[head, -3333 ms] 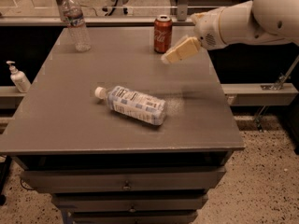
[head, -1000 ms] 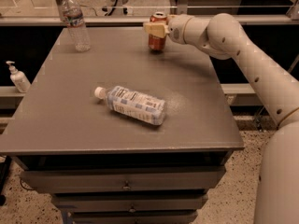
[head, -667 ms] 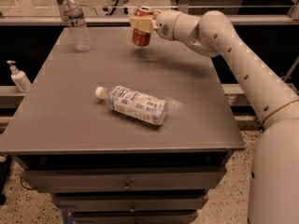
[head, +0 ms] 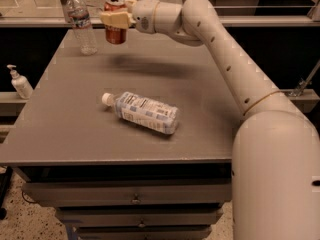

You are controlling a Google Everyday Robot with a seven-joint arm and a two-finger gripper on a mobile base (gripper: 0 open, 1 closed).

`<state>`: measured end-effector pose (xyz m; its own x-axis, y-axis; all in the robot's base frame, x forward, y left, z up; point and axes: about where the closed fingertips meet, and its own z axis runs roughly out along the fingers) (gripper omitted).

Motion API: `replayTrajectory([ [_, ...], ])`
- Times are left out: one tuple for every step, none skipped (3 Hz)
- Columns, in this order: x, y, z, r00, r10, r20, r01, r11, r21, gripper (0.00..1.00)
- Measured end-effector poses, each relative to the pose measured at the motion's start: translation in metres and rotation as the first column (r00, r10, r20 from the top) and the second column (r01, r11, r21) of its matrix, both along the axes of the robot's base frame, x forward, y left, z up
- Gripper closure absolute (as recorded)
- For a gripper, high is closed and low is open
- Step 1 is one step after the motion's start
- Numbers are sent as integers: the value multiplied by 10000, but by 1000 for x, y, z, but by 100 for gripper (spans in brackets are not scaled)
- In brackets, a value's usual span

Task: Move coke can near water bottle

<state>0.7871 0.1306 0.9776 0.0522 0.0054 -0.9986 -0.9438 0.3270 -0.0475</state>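
Where the white arm [head: 225, 69] reaches across to the far side of the scene, the hand [head: 116, 19] is seen closed around the coke can [head: 115, 34], with its pale fingers [head: 111, 18] clamped across the can's upper half. The can is held upright and clear of the surface [head: 65, 129], over the far edge. Its silver top shows above the fingers and its red lower part below them. A soft shadow [head: 132, 64] is cast on the surface a little nearer than the can.

Just left of the can, the water bottle [head: 80, 23] stands upright at the far left corner of the surface. The two are close but apart, and a narrow gap can be seen between them.

Nearer the middle of the surface, a labelled bottle [head: 145, 113] is laid on its side, with its white cap pointed left. It is well apart from both the can and the water bottle.

Off the left edge, a small white pump bottle [head: 20, 82] is set upright on a lower ledge. Beneath the near edge of the surface, drawers [head: 135, 199] are stacked.
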Motion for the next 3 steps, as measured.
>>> replayTrajectory([
  [-17, 33, -5, 9955, 757, 563, -682, 9899, -1245, 100],
  [-27, 53, -13, 9877, 1252, 932, -1038, 9729, -2068, 100],
  [-23, 61, -20, 9855, 1253, 1147, -941, 9647, -2460, 100],
])
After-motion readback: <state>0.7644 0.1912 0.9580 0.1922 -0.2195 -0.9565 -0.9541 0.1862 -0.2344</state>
